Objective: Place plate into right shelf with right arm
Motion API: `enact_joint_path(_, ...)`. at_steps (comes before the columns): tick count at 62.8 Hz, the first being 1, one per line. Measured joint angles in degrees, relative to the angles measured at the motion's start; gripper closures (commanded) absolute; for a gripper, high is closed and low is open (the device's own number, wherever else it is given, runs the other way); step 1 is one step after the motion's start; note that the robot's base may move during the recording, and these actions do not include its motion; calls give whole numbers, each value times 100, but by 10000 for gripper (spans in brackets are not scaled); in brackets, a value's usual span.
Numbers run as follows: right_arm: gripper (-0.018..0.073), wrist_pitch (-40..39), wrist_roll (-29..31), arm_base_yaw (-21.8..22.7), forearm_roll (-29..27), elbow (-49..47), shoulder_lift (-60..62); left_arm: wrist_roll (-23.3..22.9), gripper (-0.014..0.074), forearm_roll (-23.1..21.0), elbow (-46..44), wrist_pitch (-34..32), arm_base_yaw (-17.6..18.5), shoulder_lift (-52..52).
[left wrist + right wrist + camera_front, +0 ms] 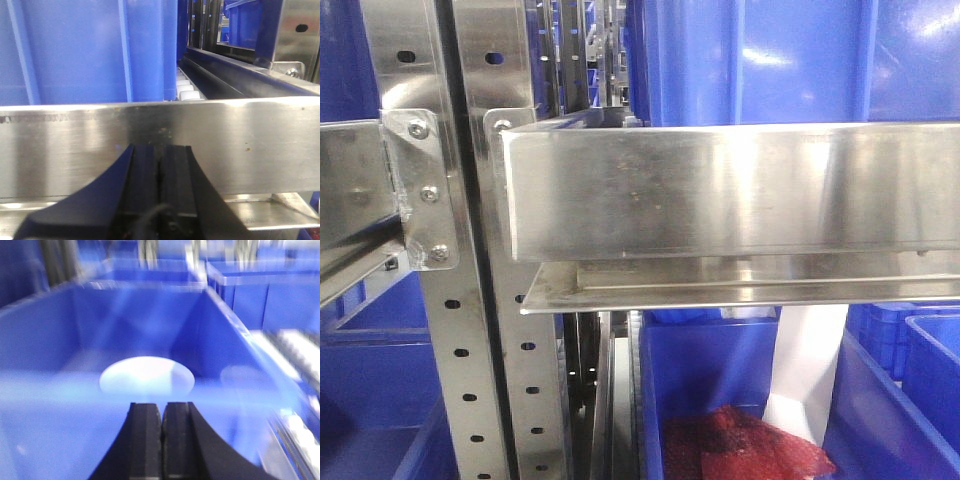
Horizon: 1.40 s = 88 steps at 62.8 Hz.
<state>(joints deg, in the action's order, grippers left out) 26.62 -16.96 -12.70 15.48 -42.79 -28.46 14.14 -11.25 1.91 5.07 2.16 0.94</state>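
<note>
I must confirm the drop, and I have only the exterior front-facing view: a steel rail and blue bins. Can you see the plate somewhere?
Observer: Yes. In the right wrist view the plate lies flat on the floor of a blue bin.
Operator: Does the right gripper hold it?
Observer: No. The right gripper is shut on nothing, nearer the camera than the plate.
Operator: And the left gripper?
Observer: The left gripper is also shut, empty, facing the steel front rail.
</note>
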Motion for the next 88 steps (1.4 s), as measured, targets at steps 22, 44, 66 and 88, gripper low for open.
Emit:
enact_joint_path(22,510,-82,0,0,0,1315,1833,0,643,0,0,0,0,0)
enact_joint_path(44,510,-99,0,0,0,1424,1937,0,643,0,0,0,0,0)
enact_joint_path(66,510,-533,1032,208,-1227,2023,1941,0,643,0,0,0,0,0)
enact_joint_path(88,510,-1658,2074,1228,-2214,3440,2214,0,643,0,0,0,0,0)
